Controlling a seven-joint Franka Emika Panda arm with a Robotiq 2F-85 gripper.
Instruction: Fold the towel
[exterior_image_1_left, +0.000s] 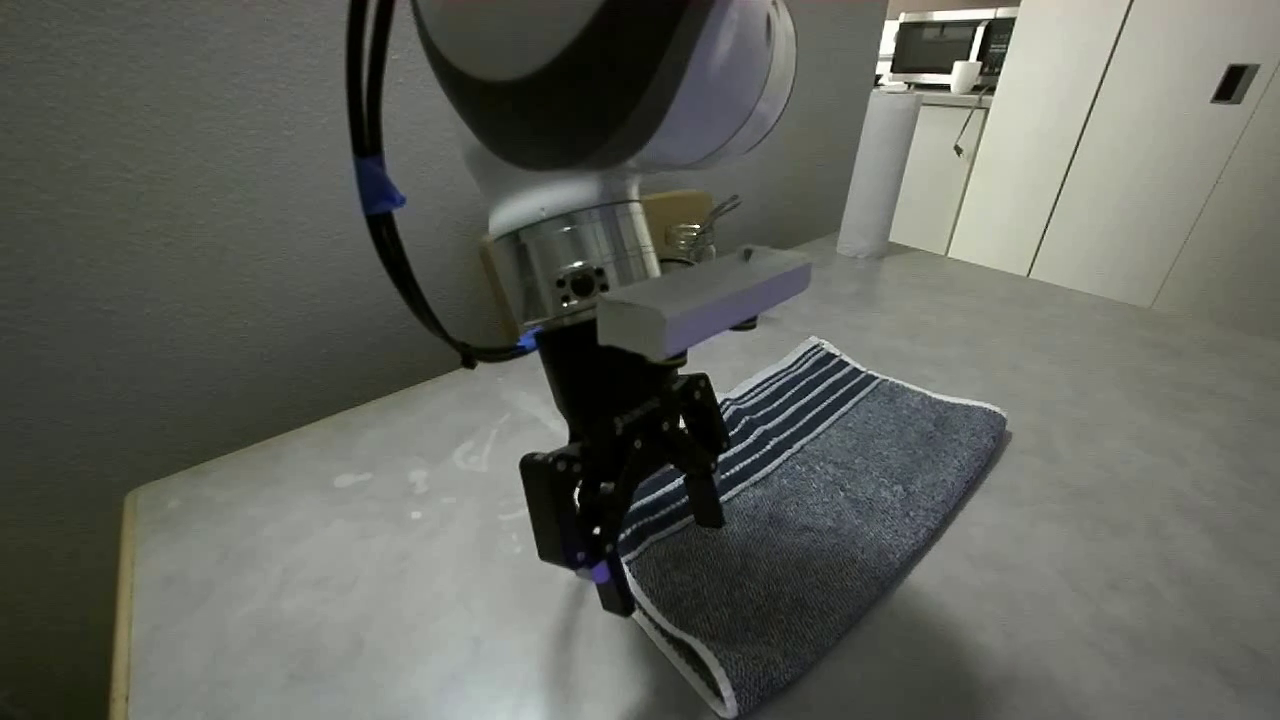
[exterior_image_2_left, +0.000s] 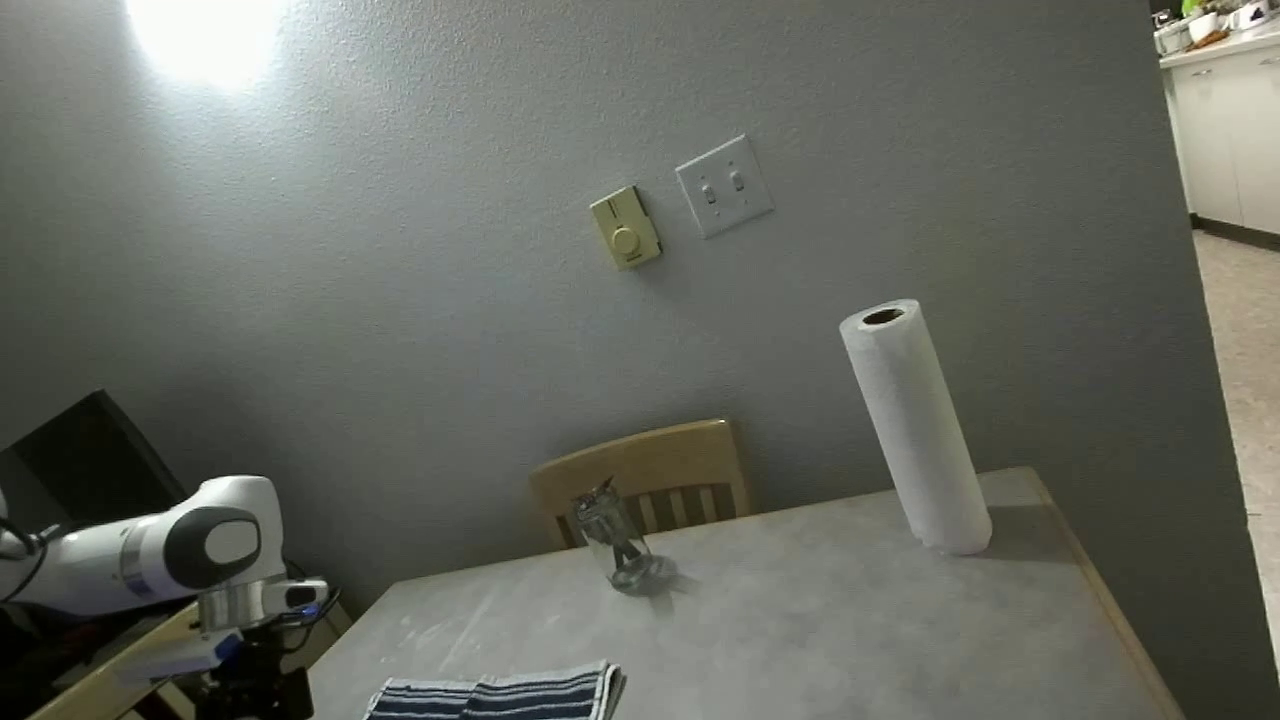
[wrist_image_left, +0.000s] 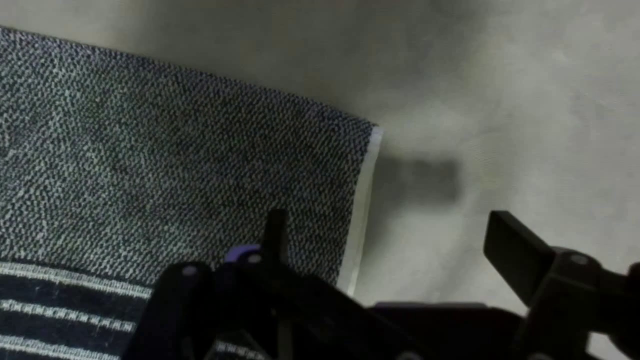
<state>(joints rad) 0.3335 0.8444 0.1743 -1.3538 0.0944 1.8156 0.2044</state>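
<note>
Partly beneath parted jaws, apparently, lies the towel (exterior_image_1_left: 815, 505).

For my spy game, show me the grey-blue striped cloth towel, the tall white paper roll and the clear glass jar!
Grey-blue striped cloth towel (exterior_image_1_left: 810, 510), in an exterior view: its unstriped part.
Tall white paper roll (exterior_image_2_left: 917, 435), in an exterior view: its side.
Clear glass jar (exterior_image_2_left: 613, 540), in an exterior view: its side.

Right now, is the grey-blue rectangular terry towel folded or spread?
Folded, at least once: in an exterior view, the grey-blue rectangular terry towel shows two layers meeting in a bend at its near end.
</note>
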